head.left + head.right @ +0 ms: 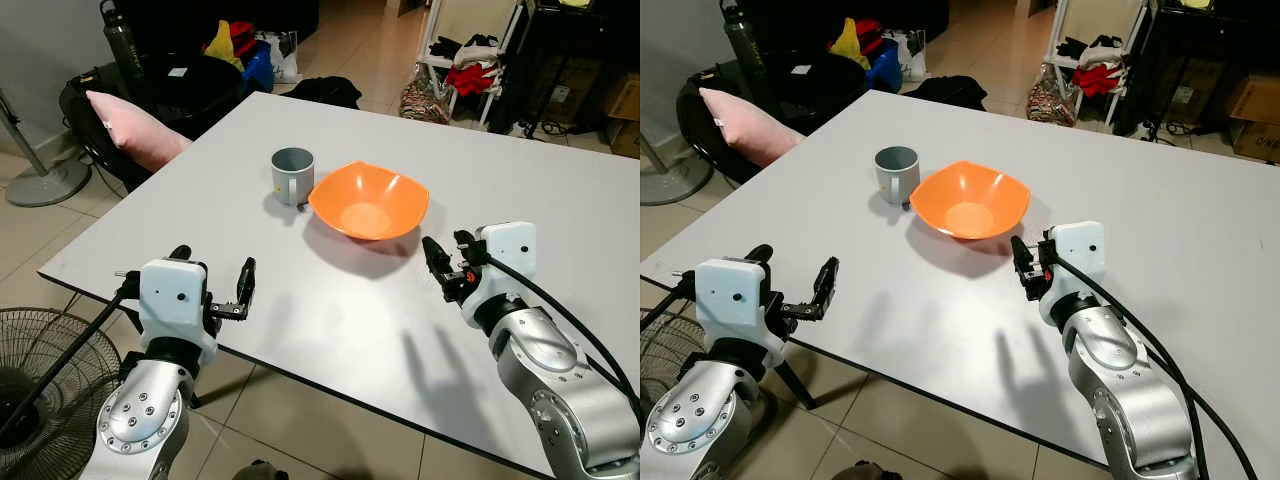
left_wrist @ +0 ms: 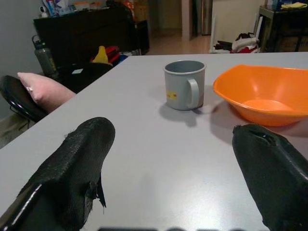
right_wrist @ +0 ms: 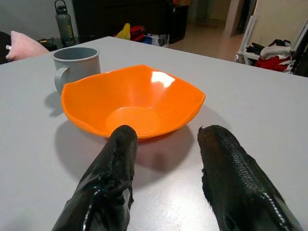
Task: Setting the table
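Note:
An orange bowl [image 1: 368,200] sits empty near the middle of the grey table [image 1: 300,310]. A grey mug [image 1: 292,175] stands upright just to its left, almost touching the rim, with its handle toward me. My right gripper [image 1: 446,243] hovers low over the table, close in front of the bowl's right side. It is open with nothing between its fingers [image 3: 120,154]. My left gripper [image 1: 213,262] is at the near table edge, well short of the mug [image 2: 184,84], and is wide open and empty.
A pink pillow [image 1: 135,135] lies on a black chair at the table's left corner, with a dark bottle [image 1: 118,40] behind it. A floor fan [image 1: 40,370] stands by my left arm. Clothes and a rack [image 1: 470,60] crowd the far side of the room.

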`<state>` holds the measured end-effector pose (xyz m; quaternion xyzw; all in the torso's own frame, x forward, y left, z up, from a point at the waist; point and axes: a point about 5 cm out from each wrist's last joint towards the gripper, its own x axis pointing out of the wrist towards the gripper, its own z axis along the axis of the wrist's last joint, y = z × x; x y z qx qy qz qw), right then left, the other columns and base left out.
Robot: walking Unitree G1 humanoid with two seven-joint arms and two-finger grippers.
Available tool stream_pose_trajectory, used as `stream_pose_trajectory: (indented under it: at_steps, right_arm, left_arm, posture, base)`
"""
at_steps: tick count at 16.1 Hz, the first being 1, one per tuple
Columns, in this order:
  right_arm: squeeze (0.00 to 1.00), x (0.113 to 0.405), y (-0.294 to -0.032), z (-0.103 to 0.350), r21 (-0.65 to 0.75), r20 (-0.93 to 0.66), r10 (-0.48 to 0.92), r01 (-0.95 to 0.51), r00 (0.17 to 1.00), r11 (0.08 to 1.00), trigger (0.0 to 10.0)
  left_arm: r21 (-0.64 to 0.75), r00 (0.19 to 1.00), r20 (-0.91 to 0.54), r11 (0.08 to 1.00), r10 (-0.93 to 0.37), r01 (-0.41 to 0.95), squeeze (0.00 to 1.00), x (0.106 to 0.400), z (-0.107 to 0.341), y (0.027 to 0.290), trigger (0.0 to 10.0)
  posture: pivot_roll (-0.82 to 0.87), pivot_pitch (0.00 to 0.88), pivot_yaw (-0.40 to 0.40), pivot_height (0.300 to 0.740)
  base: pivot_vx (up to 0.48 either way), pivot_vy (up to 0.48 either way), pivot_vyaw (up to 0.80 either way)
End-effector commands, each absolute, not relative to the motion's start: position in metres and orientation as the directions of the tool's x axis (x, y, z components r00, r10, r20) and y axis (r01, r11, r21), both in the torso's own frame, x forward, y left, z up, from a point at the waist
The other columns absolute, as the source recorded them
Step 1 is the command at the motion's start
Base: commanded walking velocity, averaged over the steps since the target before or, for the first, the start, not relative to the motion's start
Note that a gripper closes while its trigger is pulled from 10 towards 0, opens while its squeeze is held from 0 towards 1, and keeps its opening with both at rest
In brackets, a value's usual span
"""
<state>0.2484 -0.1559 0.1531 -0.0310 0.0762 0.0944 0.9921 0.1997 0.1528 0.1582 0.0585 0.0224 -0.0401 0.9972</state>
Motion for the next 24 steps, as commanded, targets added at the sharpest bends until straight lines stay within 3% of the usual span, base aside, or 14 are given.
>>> stream_pose_trajectory:
  at_steps: [1,15,24]
  right_arm:
    - [0.0,0.2459,-0.156,0.1539,-0.05,-0.149,0.181,-0.19,0.972,0.981,10.0]
    - [0.0,0.2403,-0.1604,0.1484,-0.03,-0.188,0.14,-0.148,0.972,0.989,10.0]
    - [0.0,0.2391,-0.1523,0.1522,-0.002,-0.162,0.223,-0.226,0.961,0.974,10.0]
  left_arm:
    - [0.127,0.996,-0.056,0.989,-0.069,0.075,0.0,0.1998,0.1564,0.1532,10.0]
    - [0.137,0.994,-0.056,0.986,-0.091,0.098,0.0,0.2042,0.1565,0.1547,10.0]
    - [0.153,0.993,-0.042,0.982,-0.107,0.112,0.0,0.2026,0.1609,0.153,10.0]
  posture:
    - [-0.01,0.0,0.047,0.74]
    - [-0.02,0.0,0.07,0.74]
    - [-0.01,0.0,0.064,0.74]
  base:
    - [0.0,0.0,0.0]
    - [-0.288,0.0,0.0]
    - [-0.215,0.0,0.06]
